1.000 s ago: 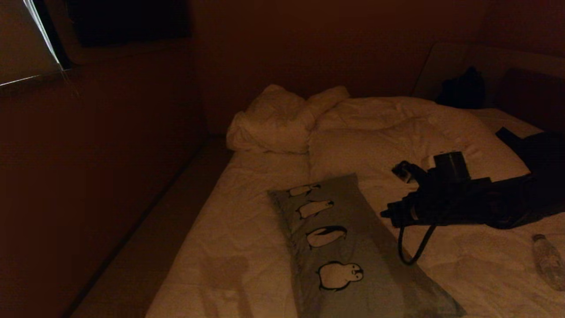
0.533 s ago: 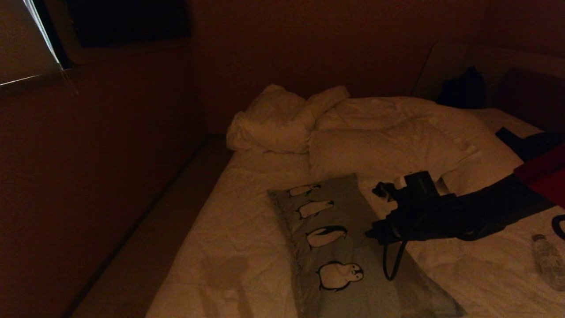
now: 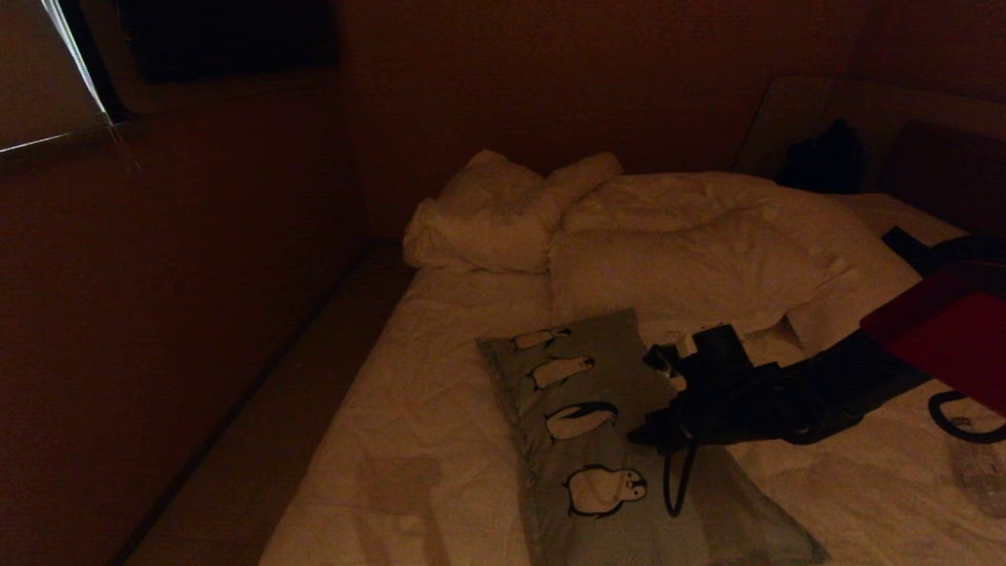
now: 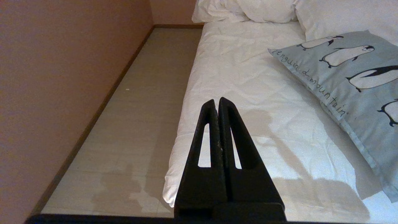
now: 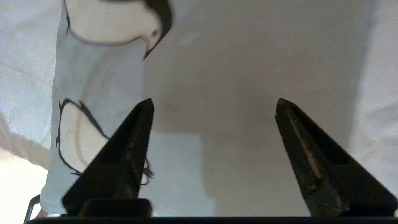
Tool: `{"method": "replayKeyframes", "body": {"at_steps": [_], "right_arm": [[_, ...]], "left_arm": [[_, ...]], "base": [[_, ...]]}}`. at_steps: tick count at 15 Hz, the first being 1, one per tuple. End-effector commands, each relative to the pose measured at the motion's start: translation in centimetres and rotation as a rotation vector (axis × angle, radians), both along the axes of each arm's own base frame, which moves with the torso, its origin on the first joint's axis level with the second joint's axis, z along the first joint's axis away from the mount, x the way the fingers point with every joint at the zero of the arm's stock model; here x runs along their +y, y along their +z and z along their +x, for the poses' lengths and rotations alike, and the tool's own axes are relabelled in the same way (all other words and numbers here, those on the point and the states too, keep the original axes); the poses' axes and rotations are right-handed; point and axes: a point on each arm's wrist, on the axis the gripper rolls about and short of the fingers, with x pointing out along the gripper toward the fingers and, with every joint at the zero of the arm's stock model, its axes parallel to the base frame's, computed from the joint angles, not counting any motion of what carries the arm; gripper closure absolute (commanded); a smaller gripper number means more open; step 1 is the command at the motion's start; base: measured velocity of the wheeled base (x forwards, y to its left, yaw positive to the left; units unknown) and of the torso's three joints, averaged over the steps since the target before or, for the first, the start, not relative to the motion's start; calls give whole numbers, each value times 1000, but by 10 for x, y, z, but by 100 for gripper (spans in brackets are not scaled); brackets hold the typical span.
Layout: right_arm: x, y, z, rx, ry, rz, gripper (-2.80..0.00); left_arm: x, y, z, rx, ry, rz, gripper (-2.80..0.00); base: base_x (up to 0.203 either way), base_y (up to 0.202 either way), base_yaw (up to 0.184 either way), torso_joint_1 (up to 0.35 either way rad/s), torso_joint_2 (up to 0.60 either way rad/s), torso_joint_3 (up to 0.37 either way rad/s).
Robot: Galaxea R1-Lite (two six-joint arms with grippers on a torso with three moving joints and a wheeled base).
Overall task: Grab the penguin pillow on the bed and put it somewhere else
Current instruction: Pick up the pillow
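I see no containers except a clear plastic bottle (image 3: 978,472) lying on the bed (image 3: 424,440) at the right edge of the head view; I cannot tell what is in it. The penguin pillow (image 3: 621,440) lies flat on the near part of the bed, its long side running away from me, with the row of penguins toward the floor side. Beyond it sits a plain cream pillow (image 3: 692,271), and behind that a rumpled white duvet (image 3: 503,212) is bunched against the far wall. A dark bundle (image 3: 821,161) rests at the far right by the headboard (image 3: 794,110). A strip of bare floor (image 4: 136,109) runs between the bed and the wall on my left.

My right pincer (image 5: 214,107) reaches in from the right and hangs over the pillow's right half, a loop of cable (image 3: 677,483) drooping from the arm onto the fabric. Its fingers (image 5: 133,146) stand wide apart with nothing between them; below them I see only grey-blue cloth and penguin outlines. I cannot tell whether the tips touch the pillow.

My left pincer (image 4: 217,101) is pressed closed and empty, held over the near left edge of the bed.
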Motion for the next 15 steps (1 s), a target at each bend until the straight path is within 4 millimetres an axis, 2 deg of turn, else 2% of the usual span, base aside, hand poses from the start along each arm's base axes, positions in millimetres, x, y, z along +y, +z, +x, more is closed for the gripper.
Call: {"method": "replayKeyframes", "body": {"at_steps": [1,5,15], "right_arm": [[6,-13,0,30,16,-12,-280],[12,-36,6,36,-1,-49,-280],[12,-57,10,80,-2,-70,-280]], "left_arm": [[0,0,0,0,1,0,0],[0,0,0,0,1,0,0],[0,0,0,1,1,0,0]], "base": [[0,0,0,0,0,0],[0,0,0,0,0,0],[0,0,0,0,0,0]]}}
